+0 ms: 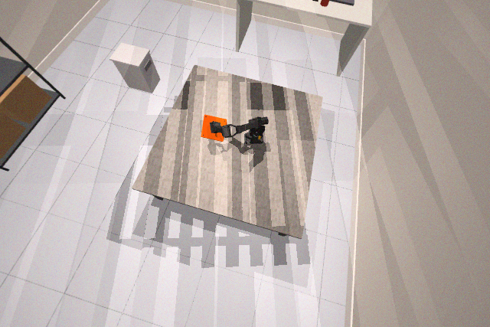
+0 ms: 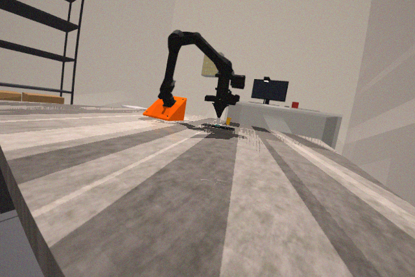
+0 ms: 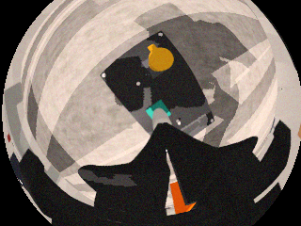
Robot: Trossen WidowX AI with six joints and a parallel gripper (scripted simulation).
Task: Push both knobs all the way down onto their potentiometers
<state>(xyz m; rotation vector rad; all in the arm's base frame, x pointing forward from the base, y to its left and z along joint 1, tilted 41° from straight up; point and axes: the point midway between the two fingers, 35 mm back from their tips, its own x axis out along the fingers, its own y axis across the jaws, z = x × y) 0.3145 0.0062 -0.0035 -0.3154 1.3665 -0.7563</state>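
Orange wedge under the arm's foot on the striped surface, closed empty jaws pointing down over a teal knob on the dark circuit board, yellow knob standing nearby on the board.
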